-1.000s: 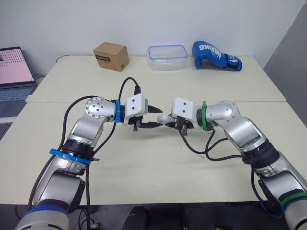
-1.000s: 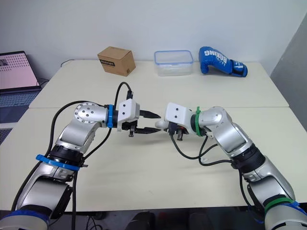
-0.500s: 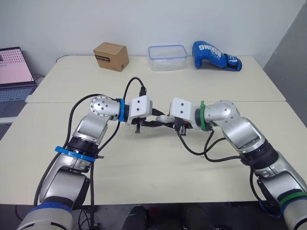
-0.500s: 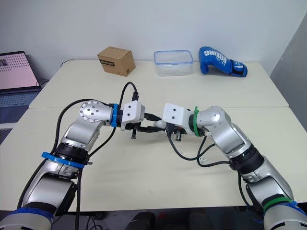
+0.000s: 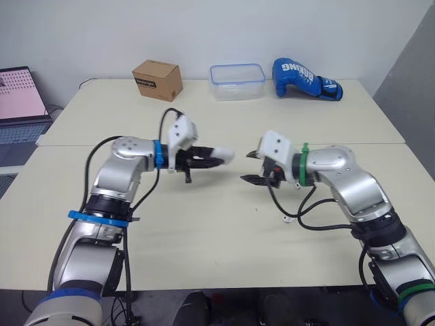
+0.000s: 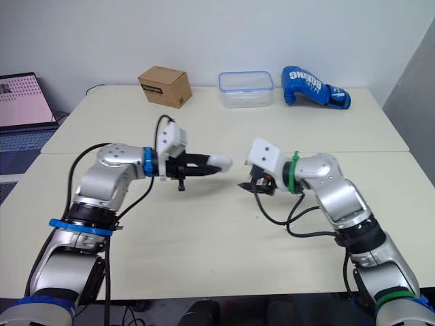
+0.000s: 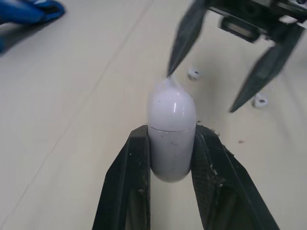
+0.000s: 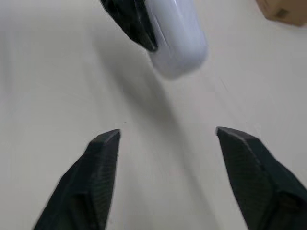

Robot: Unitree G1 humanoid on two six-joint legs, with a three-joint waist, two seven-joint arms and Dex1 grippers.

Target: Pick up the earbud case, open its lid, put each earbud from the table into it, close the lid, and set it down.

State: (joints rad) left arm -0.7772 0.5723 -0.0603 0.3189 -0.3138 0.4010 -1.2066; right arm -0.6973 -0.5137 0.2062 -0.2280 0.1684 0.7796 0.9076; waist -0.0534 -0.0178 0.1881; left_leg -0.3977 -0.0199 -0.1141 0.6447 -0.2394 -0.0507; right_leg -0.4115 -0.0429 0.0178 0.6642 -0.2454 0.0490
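Over the matte cream table point(image 5: 204, 231), the left gripper point(image 5: 204, 161) is clamped on the smooth white capsule-shaped earbud case point(image 5: 221, 155), held off the surface. The right gripper point(image 5: 246, 167) faces it with its tapered fingers spread, just clear of the case. Small white earbuds point(image 7: 194, 74) lie nearby. Farther back are a cardboard box point(image 5: 157, 79), a clear tub point(image 5: 237, 81) and a blue boxing glove point(image 5: 306, 79)

Closed white earbud case point(image 7: 171, 129), earbuds point(image 7: 193, 74) on table point(image 7: 67, 124)
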